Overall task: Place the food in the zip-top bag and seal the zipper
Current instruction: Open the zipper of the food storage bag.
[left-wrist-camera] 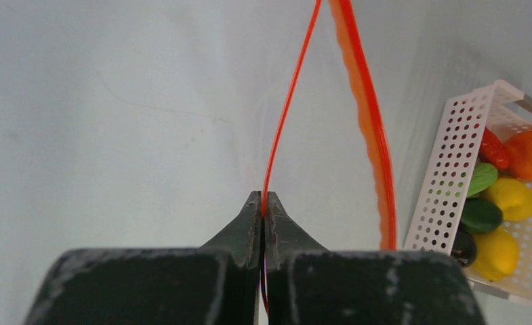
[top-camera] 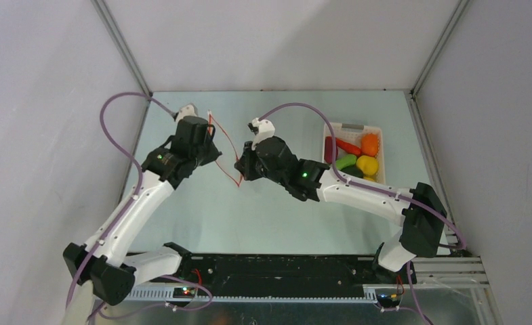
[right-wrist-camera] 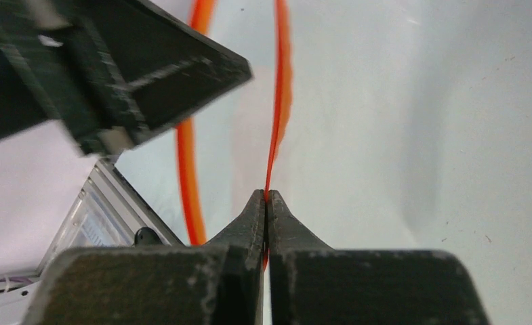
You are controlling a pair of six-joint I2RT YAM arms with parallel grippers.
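The zip-top bag (top-camera: 226, 150) hangs between my two grippers above the table, its mouth spread apart. Its orange-red zipper (top-camera: 230, 175) splits into two strips. My left gripper (left-wrist-camera: 263, 203) is shut on one strip, while the other strip (left-wrist-camera: 375, 156) bows away to the right. My right gripper (right-wrist-camera: 266, 196) is shut on the opposite strip, and the far strip (right-wrist-camera: 187, 183) curves past on its left. The food (top-camera: 358, 157) lies in a white basket: an orange (left-wrist-camera: 530, 152), two lemons (left-wrist-camera: 514, 198), a red chili (left-wrist-camera: 493, 147) and green pieces (left-wrist-camera: 481, 179).
The white slotted basket (top-camera: 331, 139) stands at the right of the table, near the right arm's forearm. Grey walls close in the table on three sides. In the right wrist view the left gripper's body (right-wrist-camera: 114, 74) fills the upper left.
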